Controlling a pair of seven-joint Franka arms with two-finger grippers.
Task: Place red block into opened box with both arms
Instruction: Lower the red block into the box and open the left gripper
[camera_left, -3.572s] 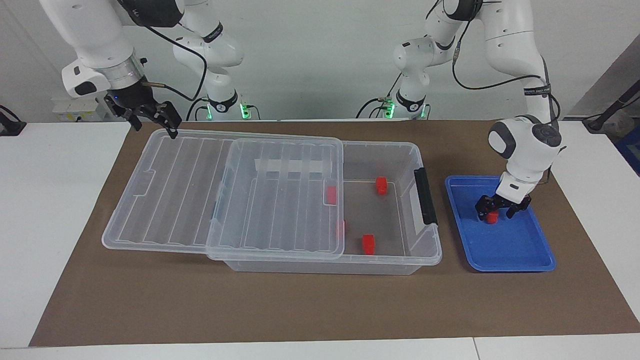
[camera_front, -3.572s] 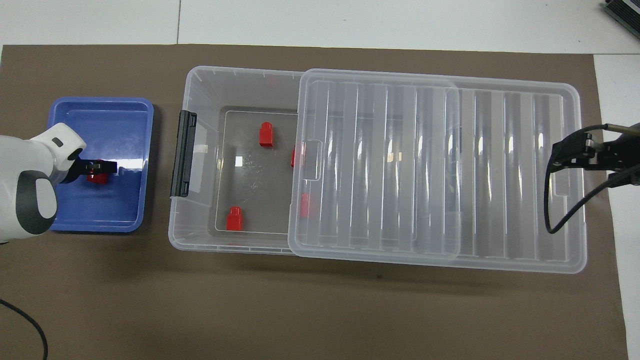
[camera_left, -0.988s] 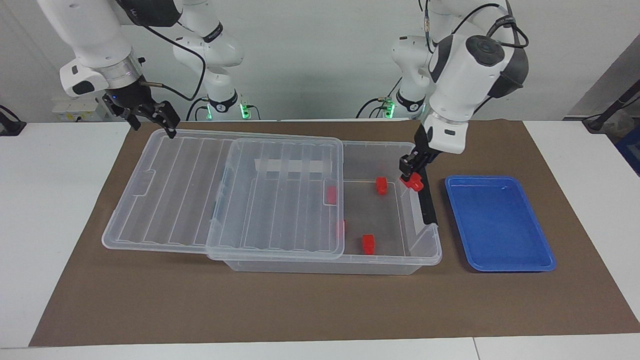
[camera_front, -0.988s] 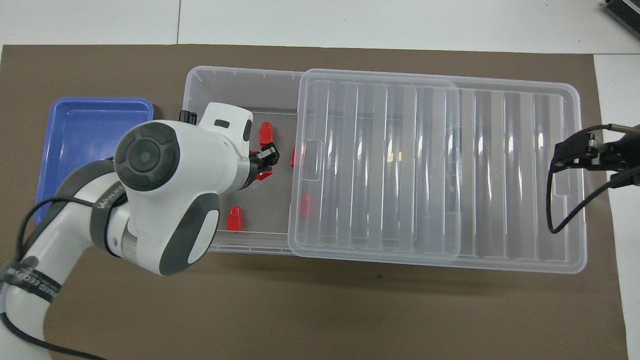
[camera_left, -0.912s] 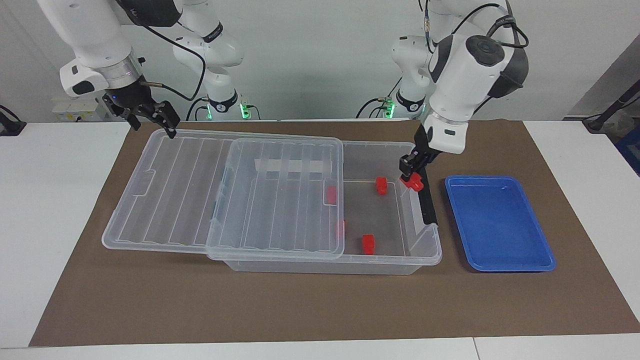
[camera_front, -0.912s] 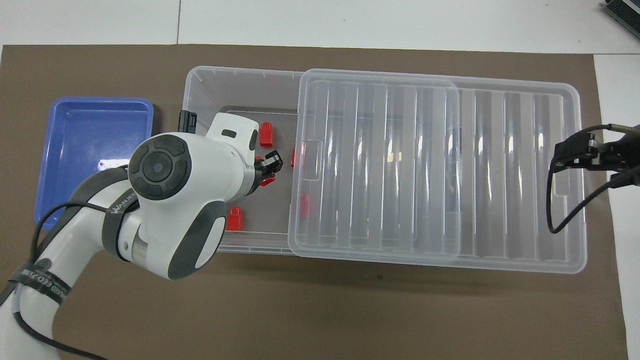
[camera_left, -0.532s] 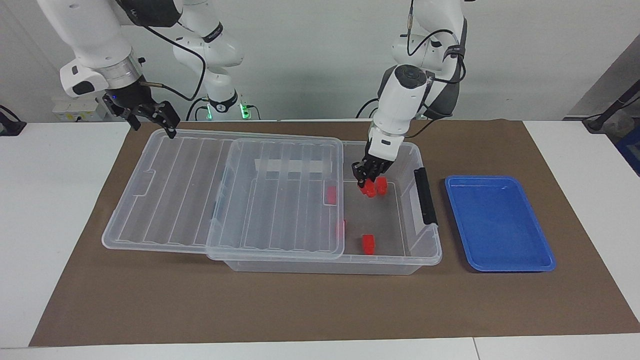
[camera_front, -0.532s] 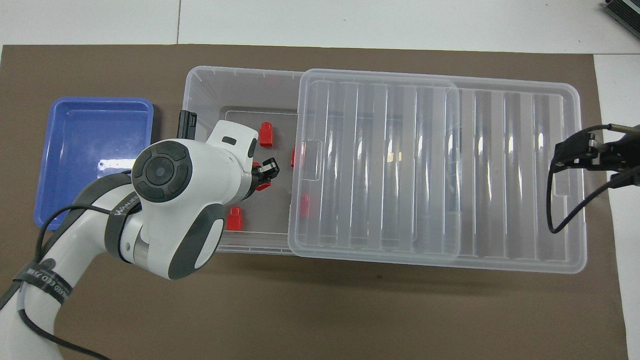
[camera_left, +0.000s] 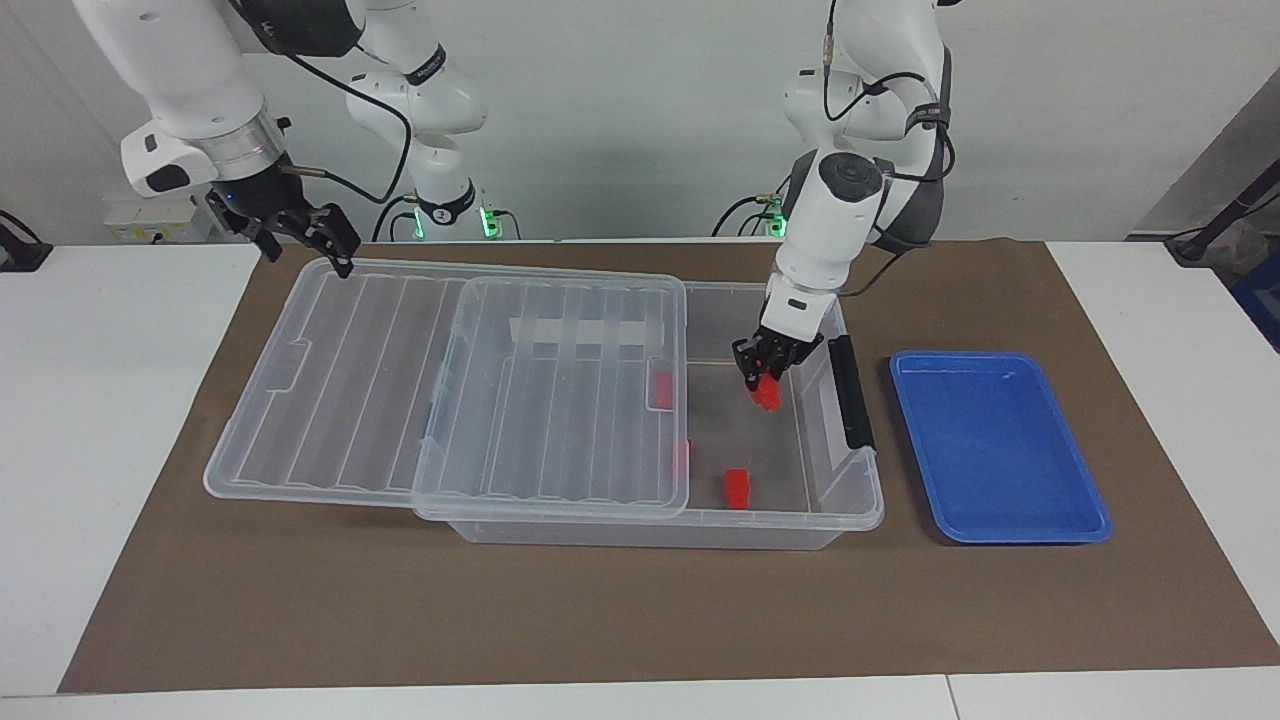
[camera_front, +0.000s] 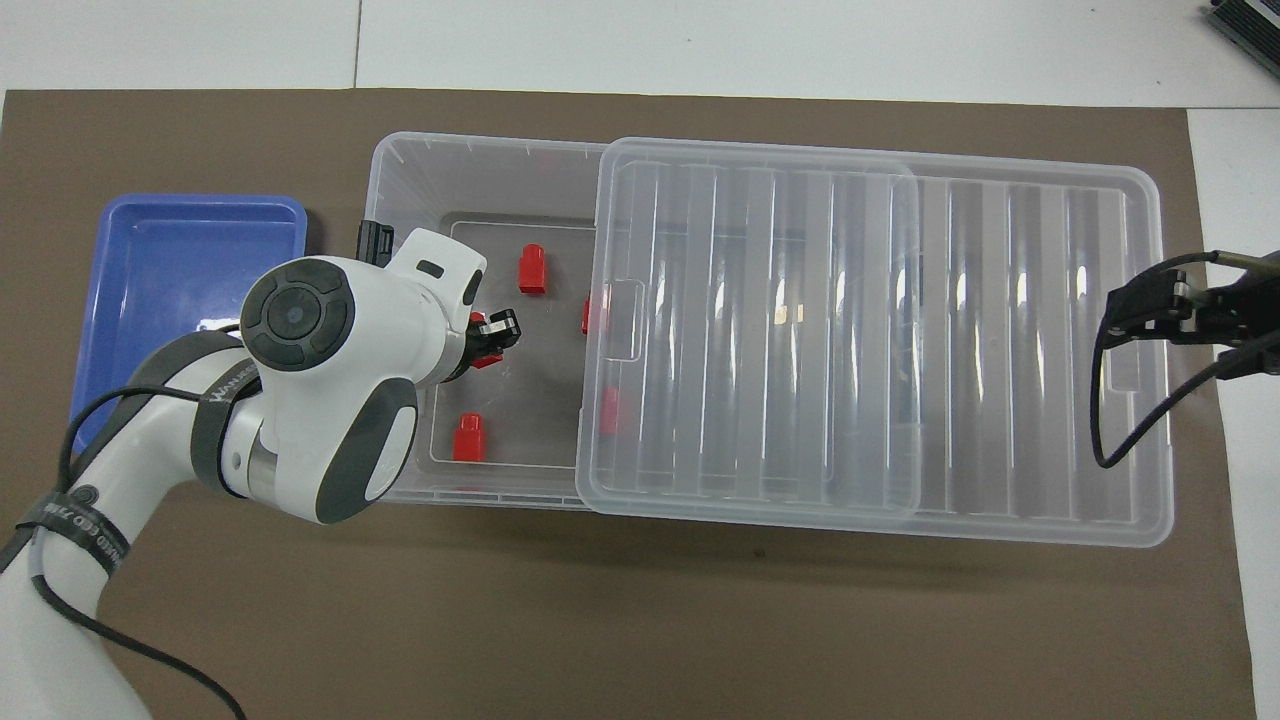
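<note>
The clear box lies lengthwise on the brown mat. Its ribbed lid is slid toward the right arm's end, so the end with the black handle is uncovered. My left gripper reaches down into that uncovered end, shut on a red block. The block hangs clear of the box's floor. My right gripper waits, open, over the middle of the lid's edge at the right arm's end.
More red blocks lie in the box: one in the uncovered part, one farther out, two under the lid's edge. A shallow blue tray stands beside the box's handle end.
My left gripper lifted the red block from the blue tray, carried it over the handle end into the box, then lowered it and shifted back toward the handle. The right arm stayed put.
</note>
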